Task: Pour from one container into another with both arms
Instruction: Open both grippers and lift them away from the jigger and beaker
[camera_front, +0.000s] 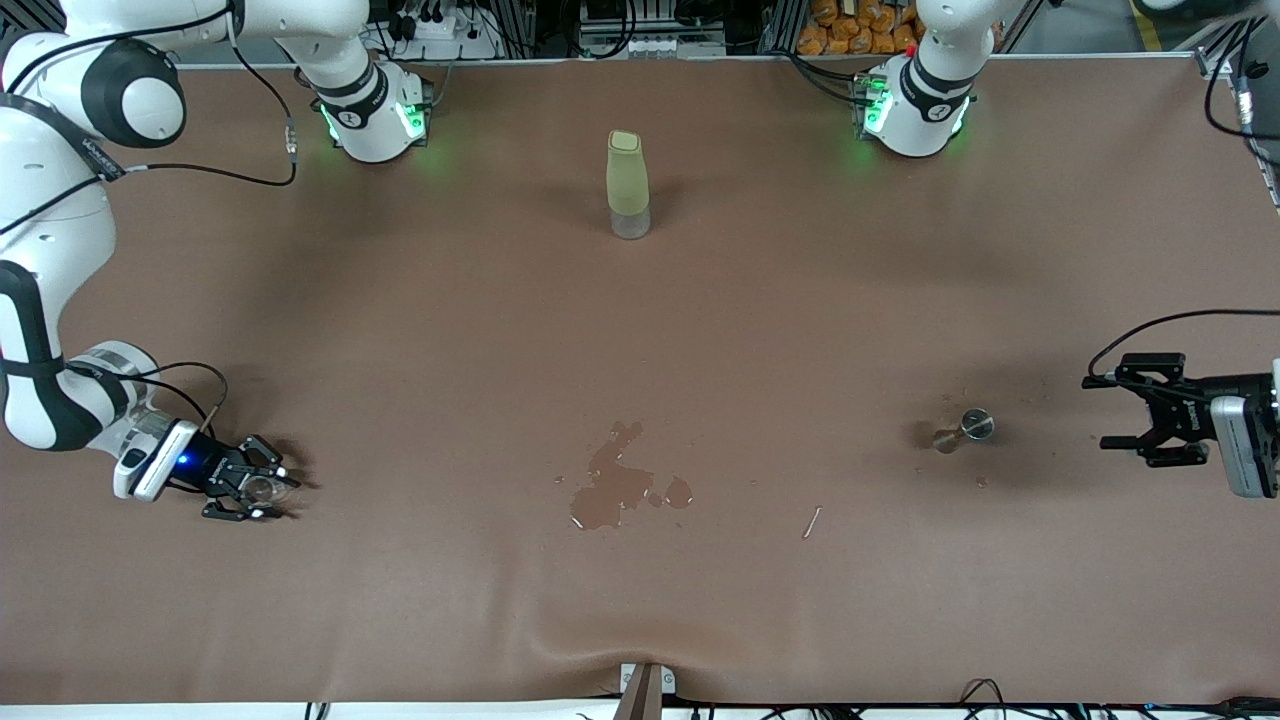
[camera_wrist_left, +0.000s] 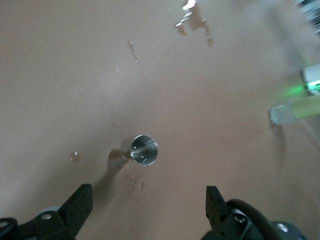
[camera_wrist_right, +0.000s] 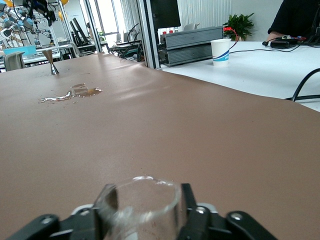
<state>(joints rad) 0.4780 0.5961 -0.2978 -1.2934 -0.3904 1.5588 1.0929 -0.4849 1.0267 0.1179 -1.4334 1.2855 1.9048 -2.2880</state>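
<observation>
The flat brown tabletop (camera_front: 640, 330) carries a darker, glossy brown wet puddle (camera_front: 620, 490). The tall bottle (camera_front: 628, 185) has a pale yellow-green sleeve over a clear base. The small metal jigger (camera_front: 968, 430) is shiny silver. The round glass cup (camera_wrist_right: 142, 205) is clear and colourless. Both arms are white with black joint bands; the right gripper (camera_front: 250, 482) and left gripper (camera_front: 1150, 410) are black.

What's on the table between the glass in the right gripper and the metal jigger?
A spilled puddle and a small streak of liquid, both in the front view, lie between the glass and the jigger.
</observation>
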